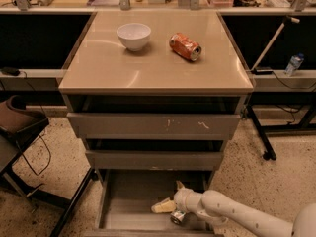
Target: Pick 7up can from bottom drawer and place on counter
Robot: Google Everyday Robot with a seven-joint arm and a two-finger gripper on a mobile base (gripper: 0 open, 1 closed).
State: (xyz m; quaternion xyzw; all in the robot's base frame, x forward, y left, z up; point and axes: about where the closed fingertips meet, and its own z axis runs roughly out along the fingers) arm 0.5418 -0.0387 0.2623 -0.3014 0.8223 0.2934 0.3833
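Note:
The bottom drawer (123, 201) is pulled out, a shallow grey tray at the foot of the cabinet. A small can (177, 217), taken to be the 7up can, lies on the drawer floor near the front right with a silver end showing; its label colours are hard to make out. My gripper (166, 195) reaches in from the lower right on a white arm and sits low inside the drawer. Its cream fingers (162, 207) are spread apart, and the can lies just below and right of them, partly under the wrist. The beige counter (148, 68) tops the cabinet.
On the counter stand a white bowl (134, 35) and an orange-red can (185, 46) lying on its side. The two upper drawers (153, 126) are slightly open. A dark chair (19, 127) stands at left and a black stand leg (256, 132) at right.

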